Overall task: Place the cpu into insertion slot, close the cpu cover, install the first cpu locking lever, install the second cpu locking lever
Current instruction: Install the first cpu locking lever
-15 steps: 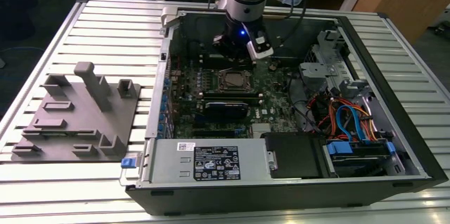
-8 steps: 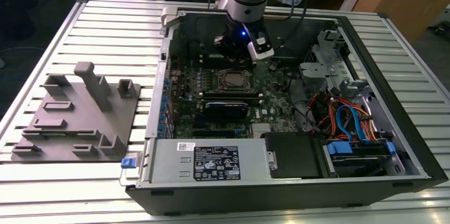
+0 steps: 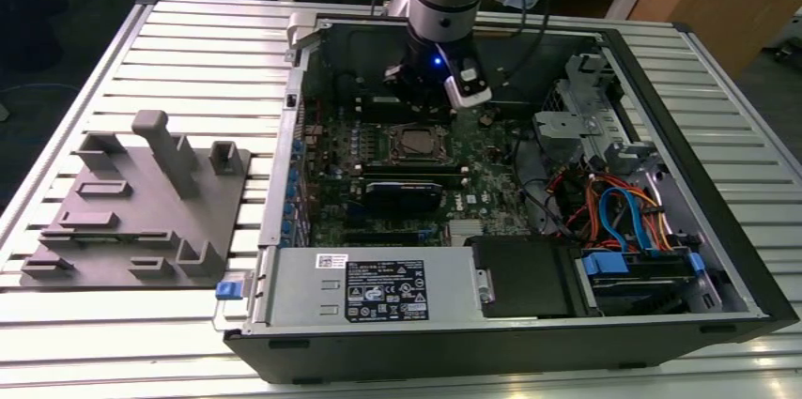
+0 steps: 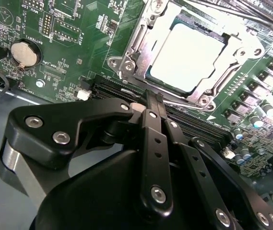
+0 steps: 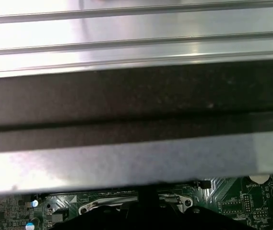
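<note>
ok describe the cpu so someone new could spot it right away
Inside the open computer case, find the green circuit board. The cpu lies in the metal-framed socket near the board's middle, just ahead of the pincer. It is a flat, silvery square, unlike the long black slots beside it.

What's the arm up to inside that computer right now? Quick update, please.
Gripper shut, empty, just short of the socket. Cpu seated in the insertion slot, cpu cover down around it. Nothing in the way.
</note>
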`<state>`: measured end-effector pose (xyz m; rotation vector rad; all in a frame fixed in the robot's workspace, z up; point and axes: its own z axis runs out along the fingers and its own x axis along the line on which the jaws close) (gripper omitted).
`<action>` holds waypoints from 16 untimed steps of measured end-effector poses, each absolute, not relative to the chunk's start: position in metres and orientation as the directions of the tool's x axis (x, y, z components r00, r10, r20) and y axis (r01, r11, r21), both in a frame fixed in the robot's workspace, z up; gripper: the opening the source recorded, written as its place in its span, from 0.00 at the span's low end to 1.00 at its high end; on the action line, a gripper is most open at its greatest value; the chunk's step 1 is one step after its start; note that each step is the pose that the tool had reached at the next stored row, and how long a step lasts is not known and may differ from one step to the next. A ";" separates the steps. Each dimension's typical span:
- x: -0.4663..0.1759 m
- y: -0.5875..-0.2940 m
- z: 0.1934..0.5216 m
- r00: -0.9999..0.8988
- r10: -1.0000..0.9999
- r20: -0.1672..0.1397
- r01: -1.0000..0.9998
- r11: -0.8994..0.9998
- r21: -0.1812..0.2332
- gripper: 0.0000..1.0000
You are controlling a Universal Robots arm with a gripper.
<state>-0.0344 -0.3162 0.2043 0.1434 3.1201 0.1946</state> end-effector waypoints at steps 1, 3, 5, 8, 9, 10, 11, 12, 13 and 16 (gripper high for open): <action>-0.034 -0.316 0.204 -0.996 0.092 -0.006 0.091 0.988 0.125 0.10; -0.033 -0.316 0.203 -0.996 0.092 -0.006 0.091 0.988 0.125 0.10; -0.032 -0.316 0.203 -0.996 0.092 -0.006 0.091 0.988 0.124 0.10; -0.031 -0.316 0.202 -0.996 0.092 -0.006 0.091 0.988 0.124 0.10; -0.031 -0.316 0.202 -0.996 0.092 -0.006 0.091 0.988 0.124 0.10; -0.031 -0.316 0.202 -0.996 0.092 -0.006 0.091 0.988 0.125 0.10; -0.030 -0.316 0.201 -0.996 0.092 -0.006 0.091 0.988 0.125 0.10; -0.030 -0.316 0.201 -0.996 0.092 -0.006 0.091 0.988 0.125 0.10; -0.030 -0.316 0.201 -0.996 0.092 -0.006 0.091 0.988 0.125 0.10; -0.029 -0.316 0.200 -0.996 0.092 -0.006 0.091 0.988 0.125 0.10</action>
